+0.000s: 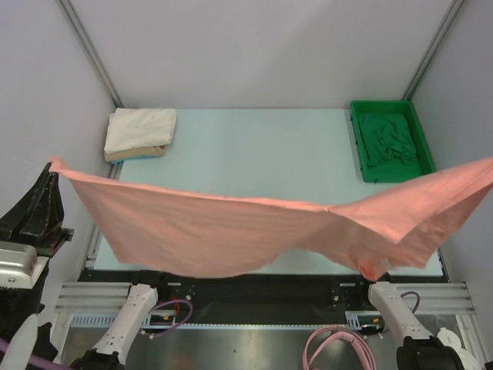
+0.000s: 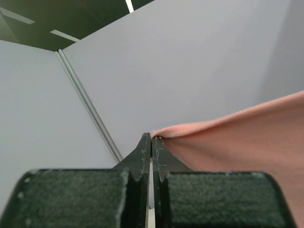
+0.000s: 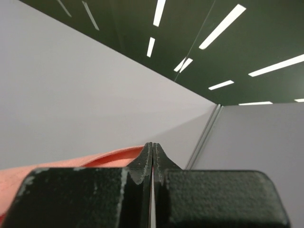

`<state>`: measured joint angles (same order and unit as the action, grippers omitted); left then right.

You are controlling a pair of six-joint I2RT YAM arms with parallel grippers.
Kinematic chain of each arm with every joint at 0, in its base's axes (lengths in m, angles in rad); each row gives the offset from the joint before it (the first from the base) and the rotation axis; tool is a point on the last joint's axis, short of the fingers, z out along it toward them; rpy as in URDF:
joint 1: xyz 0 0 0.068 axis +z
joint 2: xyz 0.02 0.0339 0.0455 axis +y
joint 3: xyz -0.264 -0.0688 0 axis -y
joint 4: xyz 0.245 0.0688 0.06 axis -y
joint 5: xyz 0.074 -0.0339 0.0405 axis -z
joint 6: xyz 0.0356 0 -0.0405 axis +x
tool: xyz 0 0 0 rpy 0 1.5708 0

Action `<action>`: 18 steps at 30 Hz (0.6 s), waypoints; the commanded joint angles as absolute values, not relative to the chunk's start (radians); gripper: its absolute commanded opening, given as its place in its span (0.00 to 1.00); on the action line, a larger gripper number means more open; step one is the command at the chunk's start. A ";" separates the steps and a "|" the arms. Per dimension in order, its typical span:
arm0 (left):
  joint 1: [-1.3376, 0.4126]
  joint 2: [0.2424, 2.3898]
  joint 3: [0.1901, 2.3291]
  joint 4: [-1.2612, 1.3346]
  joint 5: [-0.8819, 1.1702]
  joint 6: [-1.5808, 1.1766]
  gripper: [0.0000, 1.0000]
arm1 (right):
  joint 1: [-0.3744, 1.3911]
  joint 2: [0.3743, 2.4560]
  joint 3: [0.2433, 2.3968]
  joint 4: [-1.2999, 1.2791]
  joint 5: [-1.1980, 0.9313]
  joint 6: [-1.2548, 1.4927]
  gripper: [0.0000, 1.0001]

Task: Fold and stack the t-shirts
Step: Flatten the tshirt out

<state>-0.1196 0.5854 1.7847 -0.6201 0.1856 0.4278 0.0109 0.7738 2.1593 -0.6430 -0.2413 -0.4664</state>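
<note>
**Salmon-pink shirt held taut in mid-air above pale desk**

A flat, pale blue-green desk (image 1: pixel 262 146) fills the middle of the overhead view. Plain grey-lilac walls (image 1: pixel 254 46) box it in, and slim aluminium posts (image 1: pixel 91 50) run up the back corners. Above the walls, the right wrist camera catches a dark ceiling (image 3: pixel 118 28) crossed by white strip lights (image 3: pixel 228 21).

The salmon-pink soft cloth t-shirt (image 1: pixel 231 231) spans the lower half of the overhead frame, lifted clear of the desk. It runs from a raised corner at middle left to another at the right edge, and its middle sags in a loose belly. The hanging cloth hides most of the desk's near edge.

The black two-finger left claw (image 2: pixel 151 140) is pinched together on the shirt's left corner, the fabric fanning away to the right of its wrist view. The right claw (image 3: pixel 152 146) lies beyond the right edge of the overhead view. Its own camera shows its fingers pressed together on a pink hem that trails off to the lower left.

At the desk's upper left, a folded white cloth t-shirt (image 1: pixel 140 127) lies on a folded tan cloth t-shirt (image 1: pixel 135 153). At upper right sits a bright green rigid plastic tray (image 1: pixel 380 106) holding a crumpled dark green cloth t-shirt (image 1: pixel 389 140); the raised pink cloth just reaches the tray's lower right corner.

Along the bottom of the frame are the white arm links (image 1: pixel 131 316) and a coil of pink cable (image 1: pixel 335 347).
</note>
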 commanded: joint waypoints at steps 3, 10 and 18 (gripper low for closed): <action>-0.121 0.669 1.723 -0.637 0.120 0.469 0.00 | 0.006 0.891 2.113 -0.611 -0.244 -0.468 0.00; -0.121 0.713 1.373 -0.438 0.080 0.521 0.01 | 0.006 0.884 1.624 -0.348 -0.215 -0.581 0.00; -0.121 0.857 0.967 -0.160 0.051 0.549 0.01 | 0.008 1.023 1.226 -0.107 -0.178 -0.626 0.00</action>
